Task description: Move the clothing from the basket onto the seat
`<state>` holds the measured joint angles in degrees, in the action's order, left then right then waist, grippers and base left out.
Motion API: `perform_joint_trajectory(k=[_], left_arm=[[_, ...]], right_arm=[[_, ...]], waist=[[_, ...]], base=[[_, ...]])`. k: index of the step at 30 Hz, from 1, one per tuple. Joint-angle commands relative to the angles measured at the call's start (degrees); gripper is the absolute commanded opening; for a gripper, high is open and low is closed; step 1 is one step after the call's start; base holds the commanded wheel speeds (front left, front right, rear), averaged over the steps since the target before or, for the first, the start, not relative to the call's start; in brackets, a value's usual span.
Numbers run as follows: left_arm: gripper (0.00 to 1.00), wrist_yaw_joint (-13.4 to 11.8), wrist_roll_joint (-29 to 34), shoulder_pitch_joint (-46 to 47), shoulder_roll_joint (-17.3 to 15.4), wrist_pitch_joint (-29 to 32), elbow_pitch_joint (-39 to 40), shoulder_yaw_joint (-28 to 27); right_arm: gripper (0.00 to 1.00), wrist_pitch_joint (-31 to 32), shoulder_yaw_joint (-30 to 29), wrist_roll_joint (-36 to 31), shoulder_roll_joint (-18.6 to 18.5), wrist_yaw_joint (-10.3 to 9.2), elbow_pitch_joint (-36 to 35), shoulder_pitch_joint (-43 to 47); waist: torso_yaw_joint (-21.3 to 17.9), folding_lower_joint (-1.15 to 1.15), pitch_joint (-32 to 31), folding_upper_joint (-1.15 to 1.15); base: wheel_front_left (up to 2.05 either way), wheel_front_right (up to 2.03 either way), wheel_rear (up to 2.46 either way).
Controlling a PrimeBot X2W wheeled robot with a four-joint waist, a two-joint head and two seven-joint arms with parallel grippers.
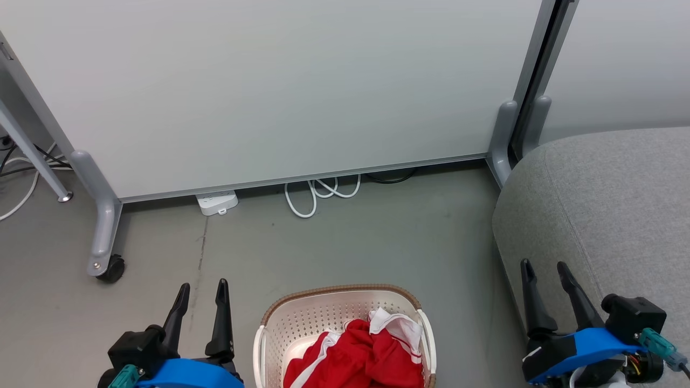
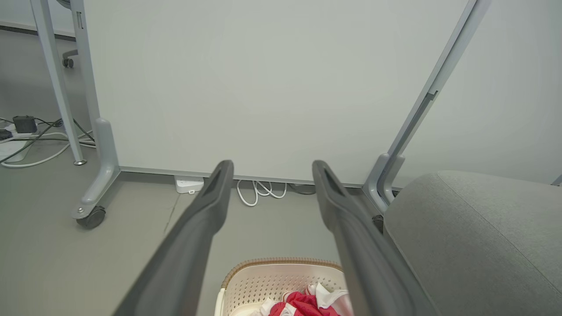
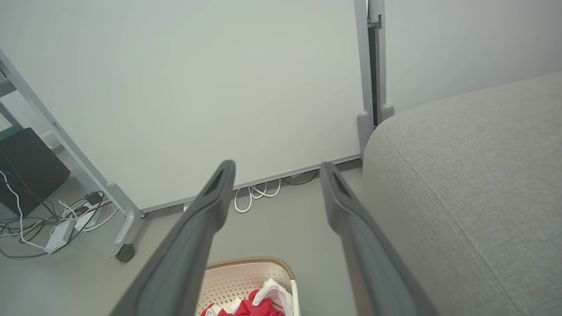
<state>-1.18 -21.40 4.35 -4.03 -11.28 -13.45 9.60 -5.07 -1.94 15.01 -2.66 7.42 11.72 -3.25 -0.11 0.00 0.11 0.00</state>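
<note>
Red clothing (image 1: 366,357) with white stripes and trim lies bunched in the cream basket (image 1: 302,318), which stands on the floor at the bottom centre of the head view. The grey seat (image 1: 609,205) fills the right side. My left gripper (image 1: 203,290) hangs open to the left of the basket, holding nothing. My right gripper (image 1: 544,269) is open over the seat's front edge, also holding nothing. In the left wrist view the basket (image 2: 272,281), clothing (image 2: 307,303) and seat (image 2: 474,237) lie beyond my open gripper (image 2: 272,169). The right wrist view shows the basket (image 3: 246,274) and clothing (image 3: 259,305) below my gripper (image 3: 276,169).
A pale partition panel (image 1: 269,91) on castor feet (image 1: 110,267) stands behind the basket. A white power strip (image 1: 216,202) and coiled white cable (image 1: 321,194) lie at its base. More cables (image 3: 57,219) and a dark box (image 3: 26,166) sit far left.
</note>
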Motion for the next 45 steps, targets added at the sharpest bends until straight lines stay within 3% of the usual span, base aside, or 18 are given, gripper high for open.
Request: perform_joint_trajectory(k=[1, 32, 45], left_arm=[[1.0, 0.14, 1.14, 0.41, -0.23, -0.61, -0.07, 0.09], [1.0, 0.03, 9.63, 0.95, 0.38, -4.06, -0.42, -0.02], [1.0, 0.2, 9.72, 1.06, 0.5, -4.0, -0.94, -0.53]], right_arm=[[1.0, -0.4, 0.12, -1.67, -0.27, 0.11, -0.36, 0.0], [1.0, -2.74, 1.09, -15.58, -0.33, 0.07, -0.46, -0.33], [1.0, -2.76, 1.25, -15.12, -0.32, 0.07, -0.06, -0.29]], waist=[[-0.02, 0.0, 0.01, 0.0], [-0.14, 0.0, 0.85, 0.0], [-0.18, 0.0, 1.06, 0.0]], base=[[0.0, 0.0, 0.0], [0.0, 0.0, 0.0], [0.0, 0.0, 0.0]])
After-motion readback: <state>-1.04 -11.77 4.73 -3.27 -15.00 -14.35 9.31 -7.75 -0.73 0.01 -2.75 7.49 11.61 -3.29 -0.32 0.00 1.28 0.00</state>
